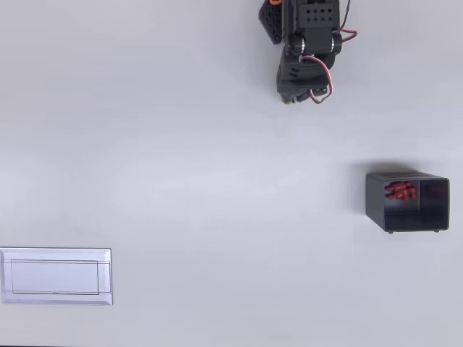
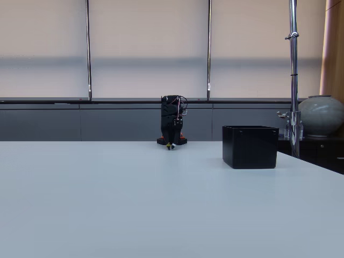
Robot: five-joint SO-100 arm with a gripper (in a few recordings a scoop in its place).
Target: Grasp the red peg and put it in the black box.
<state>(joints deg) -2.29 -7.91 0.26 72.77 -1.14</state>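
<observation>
The black box (image 1: 407, 202) stands on the white table at the right in the overhead view, its opening showing a small cluster of red pegs (image 1: 400, 192) lying against its left inner wall. In the fixed view the black box (image 2: 250, 146) stands right of centre, and its walls hide what is inside. My black arm is folded up at the table's far edge, well away from the box. Its gripper (image 1: 293, 97) points down at the tabletop; in the fixed view the gripper (image 2: 170, 145) has its fingers together with nothing between them.
A flat pale grey rectangular tray (image 1: 56, 276) lies at the lower left of the overhead view. Wide bare tabletop lies between arm, tray and box. Behind the table in the fixed view stand a metal pole (image 2: 293, 75) and a round vase (image 2: 321, 115).
</observation>
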